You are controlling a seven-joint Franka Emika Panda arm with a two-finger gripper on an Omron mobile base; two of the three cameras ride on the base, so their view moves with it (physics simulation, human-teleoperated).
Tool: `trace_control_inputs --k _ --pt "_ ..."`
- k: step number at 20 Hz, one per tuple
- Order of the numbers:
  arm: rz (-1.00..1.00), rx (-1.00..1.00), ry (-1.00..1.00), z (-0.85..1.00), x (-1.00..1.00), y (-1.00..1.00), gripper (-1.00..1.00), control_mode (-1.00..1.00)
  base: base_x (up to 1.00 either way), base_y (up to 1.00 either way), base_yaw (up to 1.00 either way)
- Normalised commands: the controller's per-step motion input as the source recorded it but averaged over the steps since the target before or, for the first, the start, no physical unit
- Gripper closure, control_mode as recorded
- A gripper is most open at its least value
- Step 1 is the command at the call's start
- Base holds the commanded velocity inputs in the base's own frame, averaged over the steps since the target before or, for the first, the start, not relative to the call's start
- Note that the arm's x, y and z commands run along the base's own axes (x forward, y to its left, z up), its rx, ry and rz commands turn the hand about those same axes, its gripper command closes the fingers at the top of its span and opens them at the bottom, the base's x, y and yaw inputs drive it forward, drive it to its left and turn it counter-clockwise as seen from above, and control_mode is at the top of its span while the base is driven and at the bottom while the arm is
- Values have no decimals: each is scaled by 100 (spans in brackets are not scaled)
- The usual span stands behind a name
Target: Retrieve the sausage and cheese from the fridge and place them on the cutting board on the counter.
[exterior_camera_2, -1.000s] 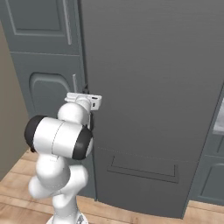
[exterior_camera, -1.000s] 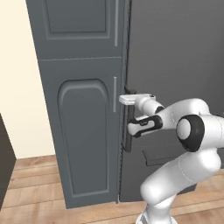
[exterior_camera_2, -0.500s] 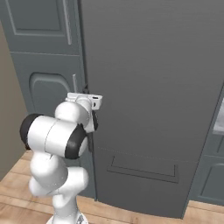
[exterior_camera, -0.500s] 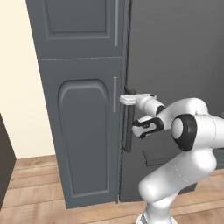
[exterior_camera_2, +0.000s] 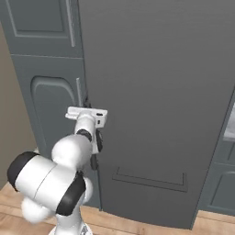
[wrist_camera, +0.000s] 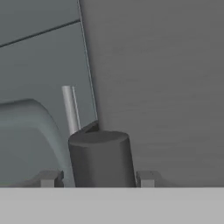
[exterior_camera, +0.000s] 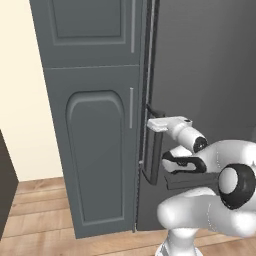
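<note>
The fridge [exterior_camera: 210, 75] handle [wrist_camera: 101, 157] is clasped by the claw [wrist_camera: 99, 178]; the closed door must next be pulled open.

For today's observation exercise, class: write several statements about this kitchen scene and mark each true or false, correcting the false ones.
1. The fridge door is shut. True.
2. The gripper is closed around the fridge's black handle. True.
3. The sausage lies on the floor. False: no sausage is visible.
4. The grey panelled cabinet stands right of the fridge handle. False: it is on the left of it.
5. The floor is wooden. True.
</note>
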Motion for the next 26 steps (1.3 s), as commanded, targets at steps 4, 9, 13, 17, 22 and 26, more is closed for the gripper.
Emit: trace_control_inputs --k 4,9,13,17,22,26 --pt "0 0 18 0 -98 -62 100 -100 0 0 0" --pt "0 0 24 0 -89 -76 100 -100 0 0 0" --pt "0 0 25 0 -78 -79 100 -100 0 0 0" --pt "0 0 28 0 -94 -93 100 -100 0 0 0" --pt "0 0 25 -7 -100 -100 100 -100 0 0 0" --pt "0 0 5 -28 -100 -100 100 -100 0 0 0"
